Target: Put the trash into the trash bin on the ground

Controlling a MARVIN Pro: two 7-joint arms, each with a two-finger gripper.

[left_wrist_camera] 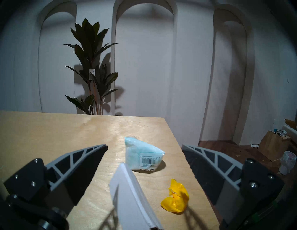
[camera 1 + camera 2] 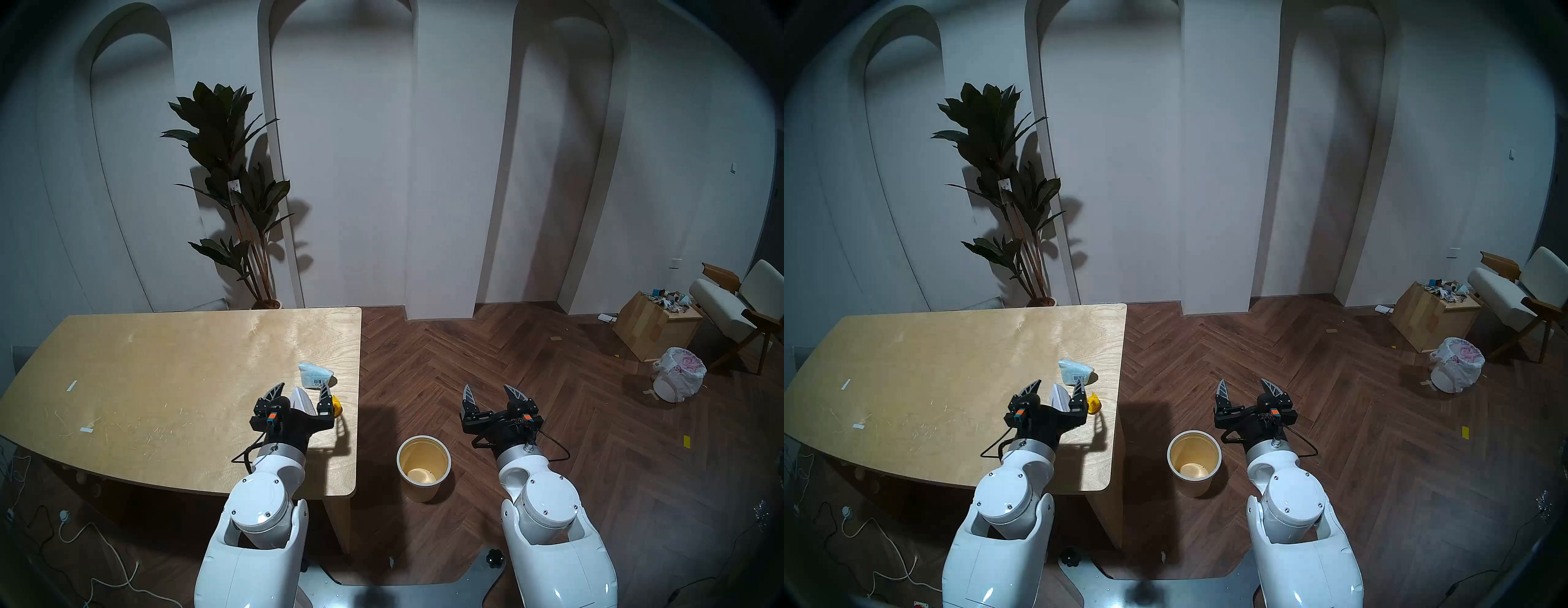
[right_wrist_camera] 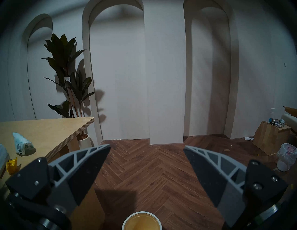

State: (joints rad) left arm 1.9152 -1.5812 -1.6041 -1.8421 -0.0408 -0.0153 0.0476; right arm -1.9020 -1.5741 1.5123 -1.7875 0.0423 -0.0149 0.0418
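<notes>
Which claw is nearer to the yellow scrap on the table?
Left. The left claw hangs open over the table, the yellow scrap just beside its finger. The right claw is open above the floor, off the table.

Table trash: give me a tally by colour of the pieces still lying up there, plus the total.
Pale blue-white packet: 1
White carton: 1
Yellow scrap: 1
Total on the table: 3
</notes>
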